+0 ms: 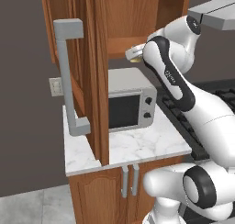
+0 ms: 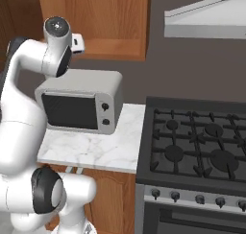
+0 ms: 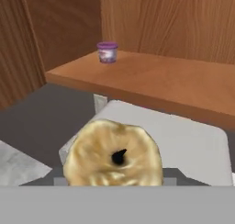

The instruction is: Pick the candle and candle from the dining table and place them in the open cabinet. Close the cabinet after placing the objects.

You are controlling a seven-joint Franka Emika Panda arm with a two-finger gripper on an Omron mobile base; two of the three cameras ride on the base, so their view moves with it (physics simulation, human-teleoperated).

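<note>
Candle [image 3: 113,155]: you see it from the top in hand view, golden-yellow, round, dark wick at centre, right at the bottom of the frame where the finger tips would sit. Looks carried, but fingers are hidden behind it, so you can't tell if the gripper [image 1: 134,56] is clamped on it or how the jaws stand. In left base view a bit of yellow shows at the hand, in front of the cabinet [image 1: 137,16] opening, above the microwave [image 1: 131,101].

Cabinet shelf [image 3: 151,81] lies ahead of the candle and higher; a small purple cup [image 3: 107,52] stands on it near the back left. Cabinet door [image 1: 87,71] stands wide open w/ grey bar handle [image 1: 69,76] facing you. Microwave sits on small marble counter [image 1: 133,147]; stove [image 2: 197,142] to its right.
</note>
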